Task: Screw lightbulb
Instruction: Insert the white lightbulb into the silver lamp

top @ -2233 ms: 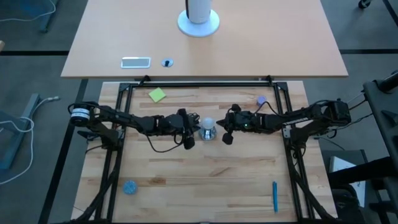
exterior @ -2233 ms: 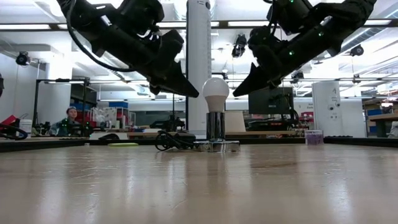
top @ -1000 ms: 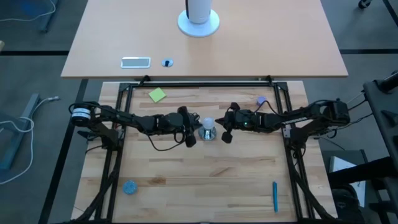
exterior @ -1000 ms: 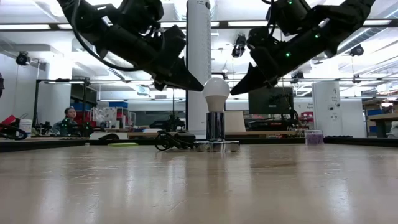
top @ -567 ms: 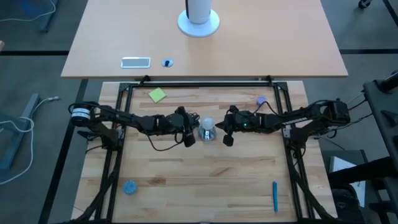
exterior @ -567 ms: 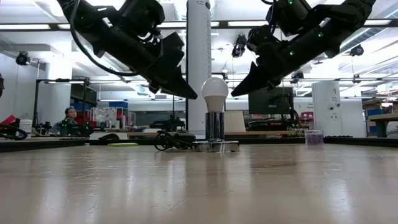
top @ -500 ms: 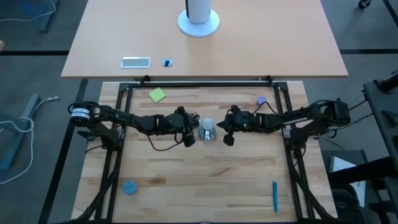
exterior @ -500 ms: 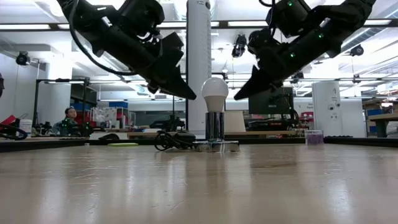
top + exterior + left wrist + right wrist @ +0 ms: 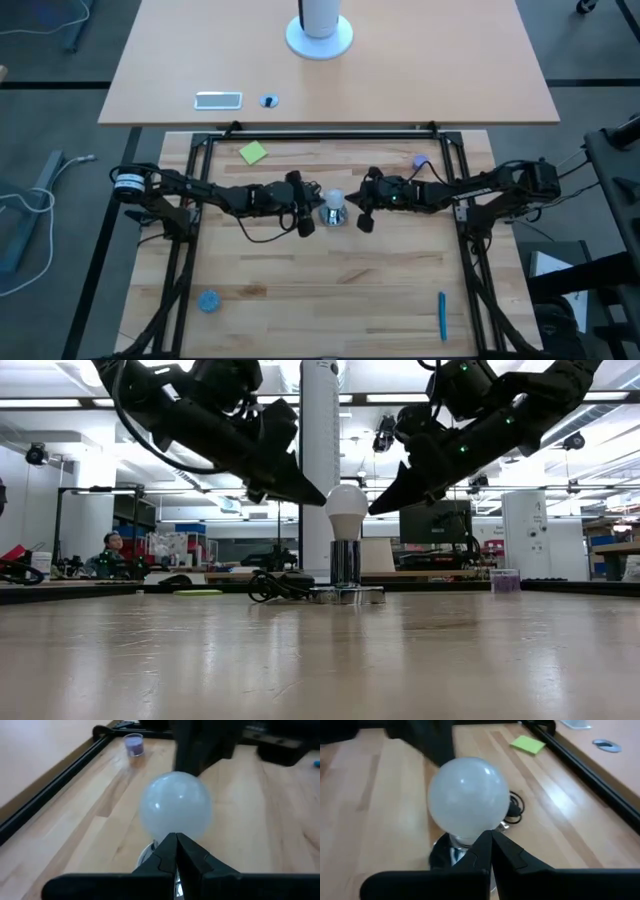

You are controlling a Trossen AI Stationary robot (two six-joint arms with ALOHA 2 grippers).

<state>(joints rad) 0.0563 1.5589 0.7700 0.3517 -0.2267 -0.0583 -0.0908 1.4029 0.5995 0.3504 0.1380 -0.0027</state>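
Both arms have edged inward since half a second ago, reaching low and level over the desk [image 9: 330, 290], left pincer [image 9: 303, 207] and right pincer [image 9: 362, 207] each with fingers pressed shut on nothing (tips flanking and touching) the lightbulb [image 9: 334, 199], upright in its socket [image 9: 345, 562] between them.

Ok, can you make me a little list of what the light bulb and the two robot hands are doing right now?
bulb: round whitish translucent lightbulb, upright in shiny silver socket
socket place: middle of pale wooden table
left hand: fingers shut, tip beside the bulb
right hand: fingers shut, tip on the bulb's other side
holding bulb: neither hand
other things: green sticky note, blue pen
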